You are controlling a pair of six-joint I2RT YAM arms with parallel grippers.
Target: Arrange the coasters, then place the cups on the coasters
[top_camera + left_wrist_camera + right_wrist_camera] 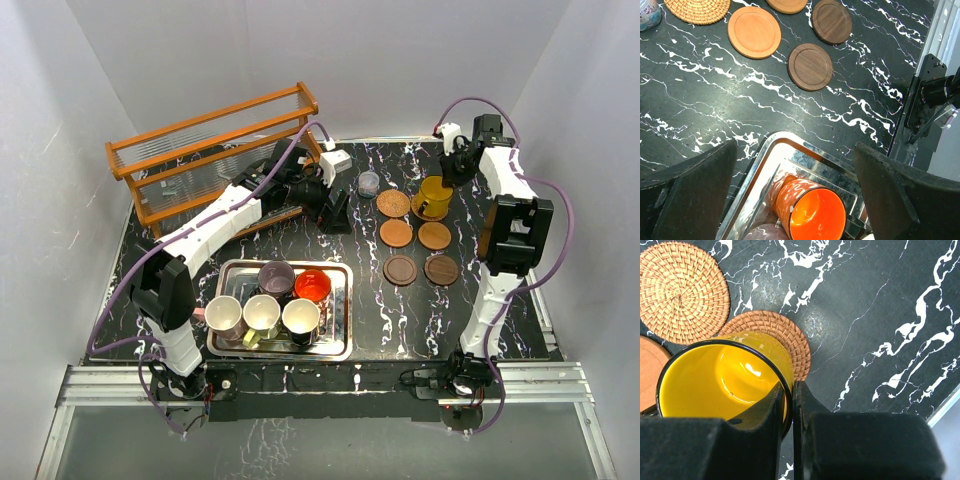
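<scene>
the yellow mug [725, 380] is clamped at its rim by the right gripper [788, 395], one finger inside the wall and one outside, a grip made plain only by the right wrist view. there the mug is seen tilted over a woven coaster [785, 337], which is partly covered; whether the base rests on it cannot be told. a second woven coaster [682, 292] lies bare beside it. only in the top view are all six coasters seen, laid in two columns on the far right of the table [380, 320]: the woven pair farthest, two smooth orange coasters [397, 233] between, two dark coasters [400, 270] nearest. five other mugs are shown standing in a metal tray [340, 347] at the near left. in the left wrist view the left gripper [795, 147] is seen spread wide and empty above the tray's far rim, with the red-orange mug [812, 212] below it.
</scene>
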